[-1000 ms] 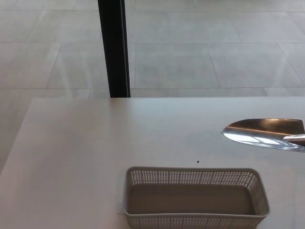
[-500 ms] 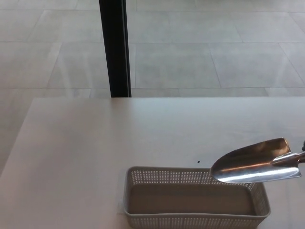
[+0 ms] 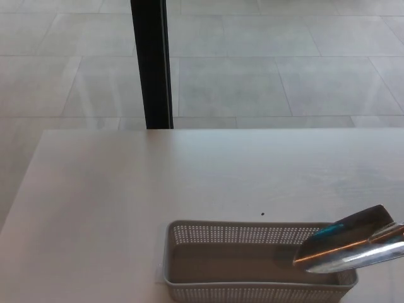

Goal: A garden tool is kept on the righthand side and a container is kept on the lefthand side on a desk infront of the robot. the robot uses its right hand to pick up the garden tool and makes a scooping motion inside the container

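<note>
Trowel [image 3: 344, 247] blade tilted over basket's [image 3: 189, 240] right end; right hand out of frame, grip unseen.

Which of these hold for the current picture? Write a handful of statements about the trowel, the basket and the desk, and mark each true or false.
1. The metal trowel blade is over the right end of the perforated basket. True.
2. The basket is full of soil. False: its floor is bare, nothing lies in it.
3. A black post stands on the floor beyond the far edge of the desk. True.
4. Both robot hands are in the picture. False: neither hand shows; only the trowel enters from the right edge.
5. The trowel lies flat on the desk left of the basket. False: it is tilted at the basket's right end.
</note>
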